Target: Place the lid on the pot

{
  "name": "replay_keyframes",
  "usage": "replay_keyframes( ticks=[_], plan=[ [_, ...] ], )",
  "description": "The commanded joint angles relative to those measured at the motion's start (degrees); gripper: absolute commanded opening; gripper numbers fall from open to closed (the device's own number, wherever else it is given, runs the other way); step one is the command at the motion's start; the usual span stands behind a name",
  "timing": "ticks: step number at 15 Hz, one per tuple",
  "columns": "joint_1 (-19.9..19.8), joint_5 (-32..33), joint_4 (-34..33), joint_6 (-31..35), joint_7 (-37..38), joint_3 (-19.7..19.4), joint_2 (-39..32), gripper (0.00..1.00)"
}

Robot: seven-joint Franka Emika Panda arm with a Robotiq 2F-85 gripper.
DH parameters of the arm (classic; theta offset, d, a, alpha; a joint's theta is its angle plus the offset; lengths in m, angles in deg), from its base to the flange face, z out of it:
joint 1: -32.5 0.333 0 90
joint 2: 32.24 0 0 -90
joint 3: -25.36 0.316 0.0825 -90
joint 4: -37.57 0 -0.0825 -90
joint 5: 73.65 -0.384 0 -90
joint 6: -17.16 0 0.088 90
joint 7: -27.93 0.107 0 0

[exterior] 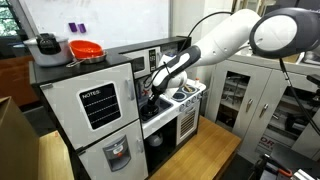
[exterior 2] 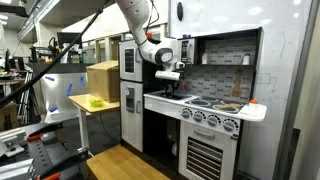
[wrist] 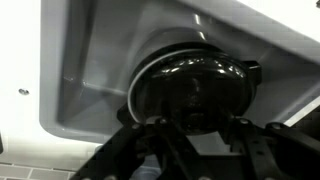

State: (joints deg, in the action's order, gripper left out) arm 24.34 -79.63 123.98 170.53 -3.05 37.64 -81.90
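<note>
One pincer [exterior 2: 168,88], state unclear, above round shiny pot [wrist: 195,85] in grey sink [wrist: 90,95]; orange bowl [exterior: 87,50] well apart.

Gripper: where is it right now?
In both exterior views the gripper hangs over the toy kitchen's sink, beside the stove burners; the wrist view shows a round shiny metal piece directly below it.
</note>
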Motion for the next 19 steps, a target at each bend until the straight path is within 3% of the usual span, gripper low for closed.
replay_keyframes(
  ticks=[1, 4, 5, 11, 19],
  plan=[
    [0.7, 2.5, -3.2, -1.4, 3.1, -1.3, -1.9, 0.79],
    [0.3, 3.1, -3.2, -1.8, 4.0, -1.6, -1.5, 0.99],
    [0.2, 3.2, -2.7, -1.5, 4.0, -1.7, -1.0, 1.00],
    [-0.1, 4.6, 0.3, -6.8, 4.9, -4.2, 3.9, 1.00],
    [-5.7, 2.4, 6.3, -18.4, 3.5, -7.7, 16.8, 1.00]
  ],
)
